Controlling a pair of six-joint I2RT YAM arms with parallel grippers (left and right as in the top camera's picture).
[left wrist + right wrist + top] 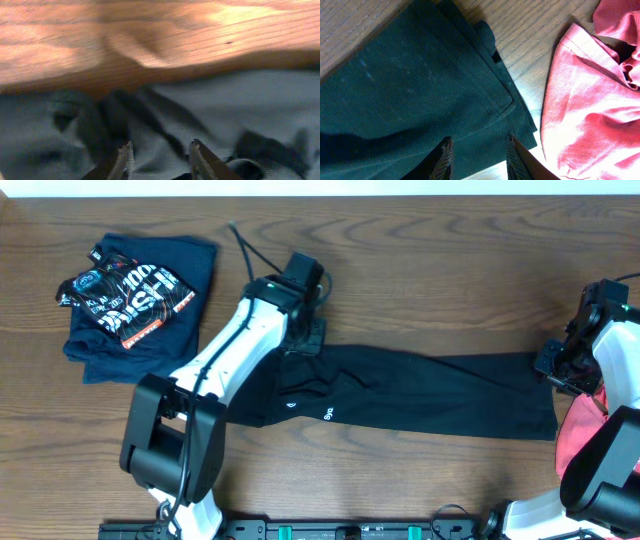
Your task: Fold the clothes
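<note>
Black garment (430, 395) is laid flat on the table (400, 270) as one long band, rumpled at its left end. Left gripper (160, 150) is held low over that rumpled end, jaws spread, no cloth seen nipped. Right gripper (479, 150) is set at the garment's right end, jaws likewise spread over flat layered cloth. Navy garment (140, 310) is seen well apart beyond the left end; coral-red garment (578, 430) just beside the right end.

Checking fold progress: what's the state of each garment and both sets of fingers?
black garment: stretched long, wrinkled at left end
navy garment: folded
coral-red garment: crumpled
left fingers: apart above black fabric, grip unclear
right fingers: open above black garment's end
</note>
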